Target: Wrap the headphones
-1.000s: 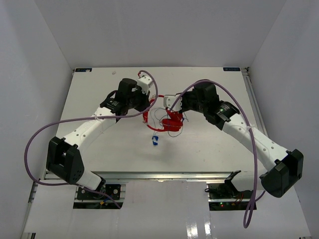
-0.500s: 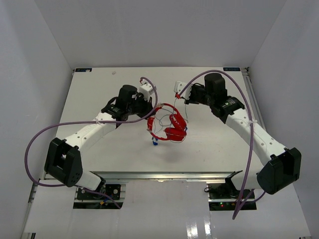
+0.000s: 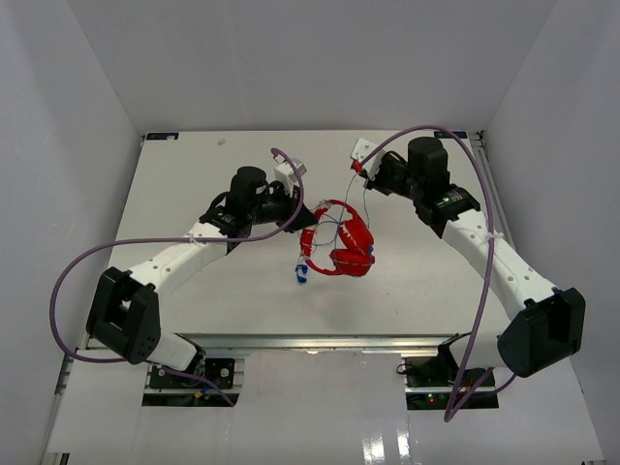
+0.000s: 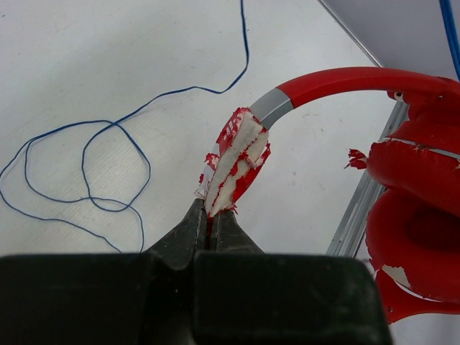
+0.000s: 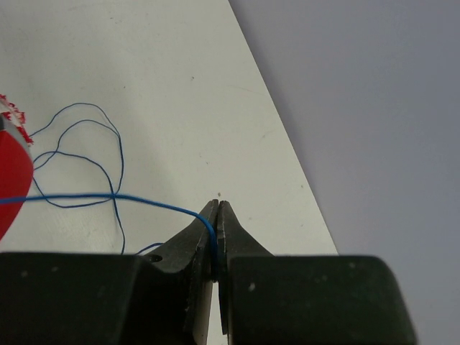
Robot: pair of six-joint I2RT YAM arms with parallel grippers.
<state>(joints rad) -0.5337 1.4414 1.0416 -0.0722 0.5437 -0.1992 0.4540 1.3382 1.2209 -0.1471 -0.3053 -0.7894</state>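
- The headphones (image 3: 341, 242) are held up above mid-tabletop (image 3: 194, 174), with their blue cord (image 5: 108, 195) in loose loops beside them.
- The left end effector (image 4: 212, 215) is clamped on the headband's torn end.
- The right end effector (image 5: 217, 214) pinches the cord.
- Anchor left; wind under light tension to avoid snags.

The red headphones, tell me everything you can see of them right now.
The headphones are bright red over-ear ones held above the middle of the white table. The smooth headband has a grey section, and its end pad is torn, showing white foam; the earcups are flaking too. The left arm's fingers are shut on that torn pad. The thin blue cord lies in loose loops, and the right arm's fingers pinch it.
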